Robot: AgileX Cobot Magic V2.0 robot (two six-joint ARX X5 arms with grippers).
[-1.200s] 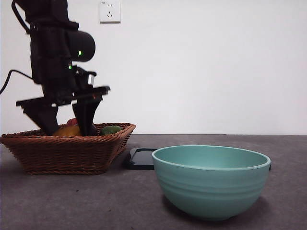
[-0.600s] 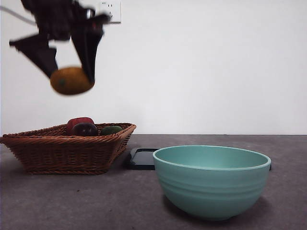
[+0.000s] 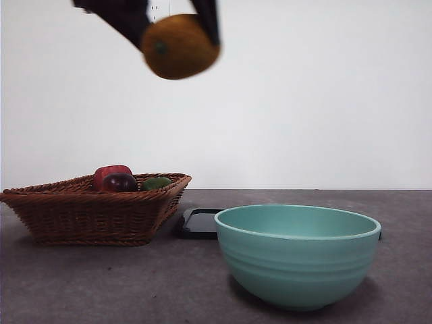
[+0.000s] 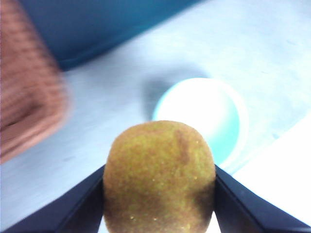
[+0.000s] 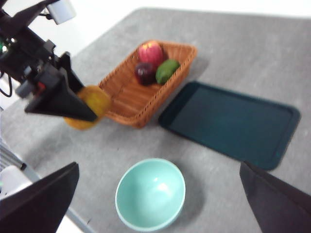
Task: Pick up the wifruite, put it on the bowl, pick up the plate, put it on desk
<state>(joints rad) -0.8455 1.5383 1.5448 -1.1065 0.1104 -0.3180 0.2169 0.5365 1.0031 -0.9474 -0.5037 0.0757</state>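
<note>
My left end effector [image 3: 177, 30] grips the wifruite [image 3: 180, 46] between both jaws, high in the air, above the counter [image 3: 135, 283] between the wicker basket [image 3: 94, 209] and the bowl [image 3: 298, 255]. Basket holds a red, a dark purple and a green fruit [image 3: 156, 183]. Dark tray [image 5: 231, 124] lies behind the bowl. My right end effector [image 5: 160, 204] hangs high, jaws wide apart, holding nothing.

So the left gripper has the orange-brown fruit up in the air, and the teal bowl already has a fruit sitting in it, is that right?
Not quite. The left gripper does hold the wifruite in the air, jaws shut on it, but the bowl is empty. The right wrist view looks straight into it and shows only its bare teal inside.
</note>
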